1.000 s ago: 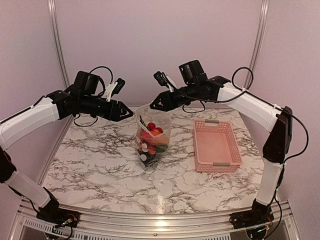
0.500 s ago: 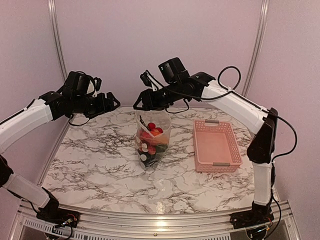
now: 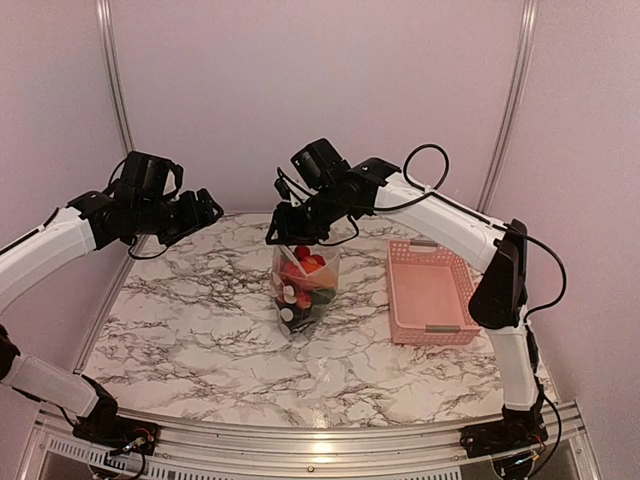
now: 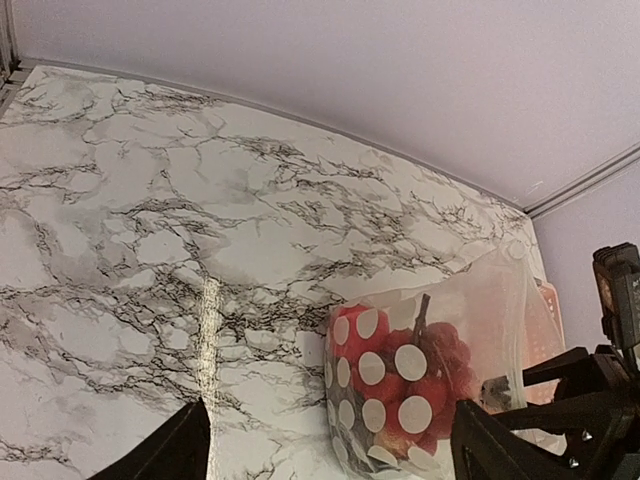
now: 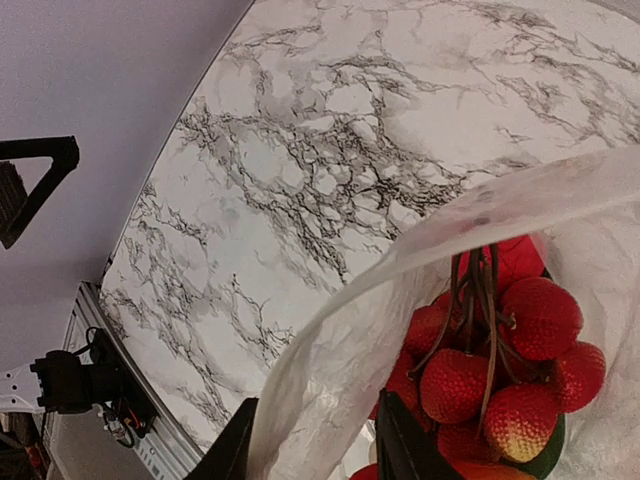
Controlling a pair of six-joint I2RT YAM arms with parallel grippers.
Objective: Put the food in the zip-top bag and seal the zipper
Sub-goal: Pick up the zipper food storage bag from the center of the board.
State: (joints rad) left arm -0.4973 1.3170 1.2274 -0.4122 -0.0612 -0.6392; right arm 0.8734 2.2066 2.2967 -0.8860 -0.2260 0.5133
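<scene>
- The zip-top bag (image 3: pixel 305 290) stands upright on the marble table (image 3: pixel 200 330). It is just to the left of the pink basket (image 3: pixel 393 295) and does not touch it.
- The food (image 3: pixel 305 268) is inside the bag. Red lychees (image 5: pixel 500 370) sit on top, with bits of green and orange under them.
- White dots show on the side of the bag that faces away from the basket.
- The right gripper (image 3: pixel 283 230) is at the top corner of the bag, the corner farthest from the basket. Its fingers (image 5: pixel 235 450) are closing on the bag's top edge, where the zipper (image 5: pixel 480 215) runs.
- I cannot tell if the zipper is pressed closed.
- The left gripper (image 3: pixel 205 207) hangs in the air, much farther left of the basket than the bag is. It is well apart from the bag. Its fingers are spread wide and hold nothing.
</scene>
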